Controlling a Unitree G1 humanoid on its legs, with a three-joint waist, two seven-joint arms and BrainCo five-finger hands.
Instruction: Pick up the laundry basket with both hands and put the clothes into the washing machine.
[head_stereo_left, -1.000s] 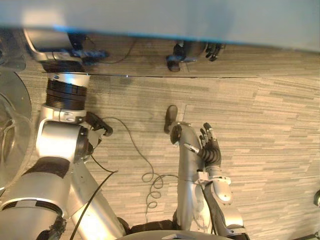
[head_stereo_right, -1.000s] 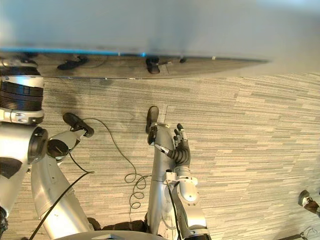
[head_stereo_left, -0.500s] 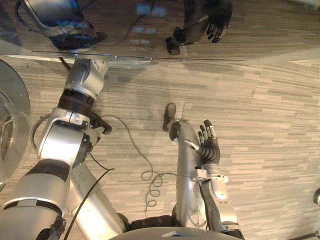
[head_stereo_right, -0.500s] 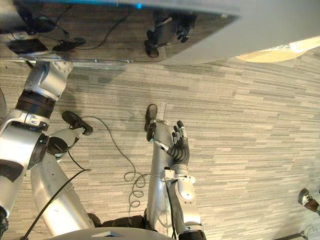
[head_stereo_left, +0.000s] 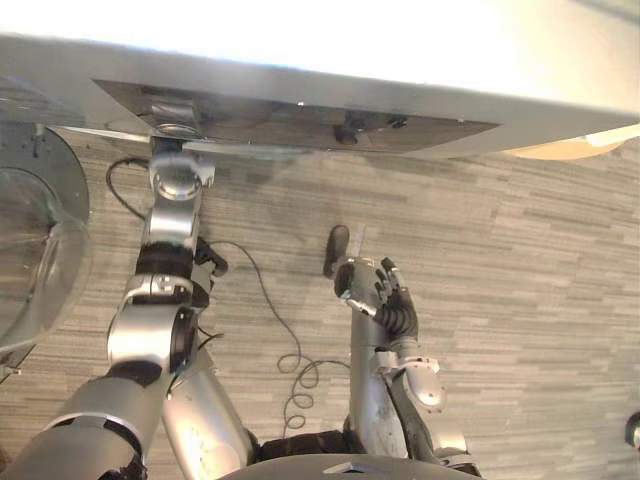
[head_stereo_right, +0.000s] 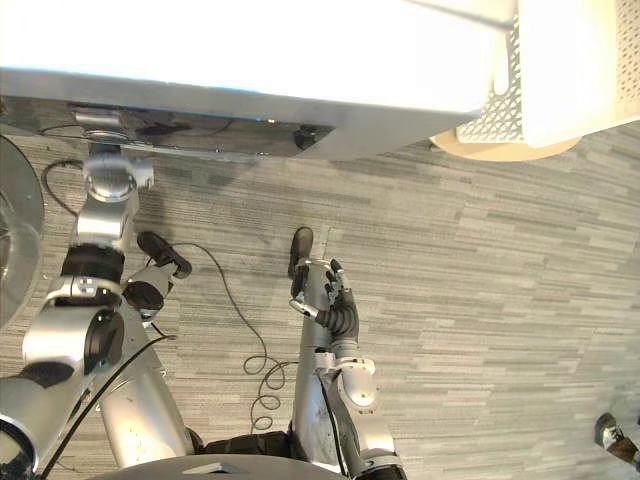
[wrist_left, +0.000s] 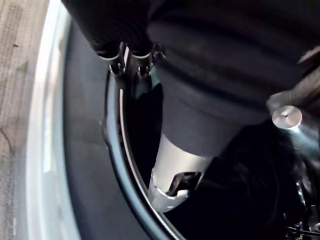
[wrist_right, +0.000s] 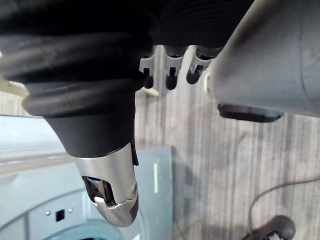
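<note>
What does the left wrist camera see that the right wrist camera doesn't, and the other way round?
Left wrist view: the left hand at a curved door rim, the dark drum beyond. Right wrist view: the right hand, open and empty, with striped floor and the grey front of the washing machine. Both: the washing machine, and a dark ribbed hand cover.

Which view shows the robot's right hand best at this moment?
The left eye view: the right hand hangs over the floor, relaxed and holding nothing. The right eye view shows the same from slightly aside. The right wrist view gives its thumb and dark cover up close.
</note>
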